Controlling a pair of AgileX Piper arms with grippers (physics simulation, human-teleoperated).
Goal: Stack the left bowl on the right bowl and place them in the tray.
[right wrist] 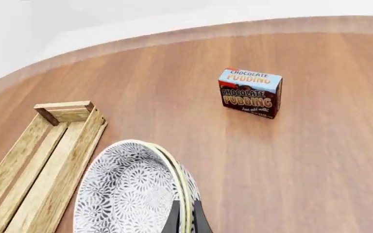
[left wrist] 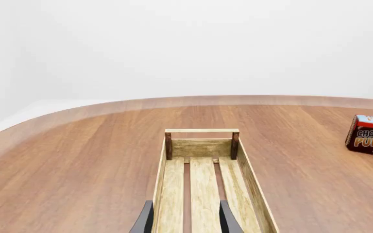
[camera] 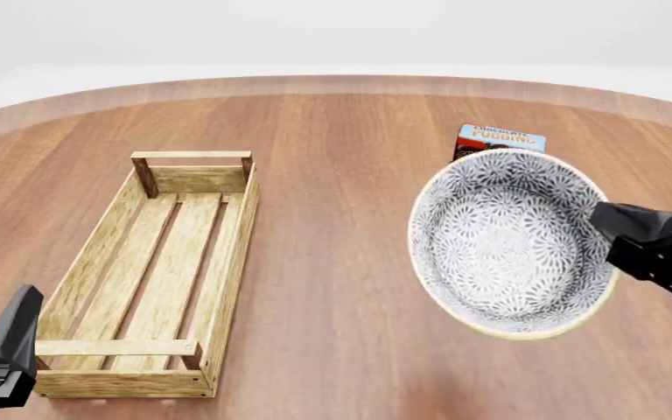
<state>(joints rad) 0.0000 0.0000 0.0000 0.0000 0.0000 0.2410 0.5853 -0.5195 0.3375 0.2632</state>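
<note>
Your right claw [camera: 602,229] pinches the rim of the stacked white bowls with grey floral pattern [camera: 509,243], one finger each side. They're tilted, lifted off the brown wooden surface [camera: 336,175], right of the long light-wood slatted tray [camera: 234,254], which lies empty. Stacking looks done; placing isn't. Your left claw [left wrist: 186,218] is spread, idling over the tray's near end. Judgement: clear it first. The chocolate pudding box [right wrist: 250,93] sits apart behind.

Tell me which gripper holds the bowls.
The right gripper: it is shut on the rim of the stacked bowls, tilted above the table. The left gripper is open at the tray's near end.
</note>
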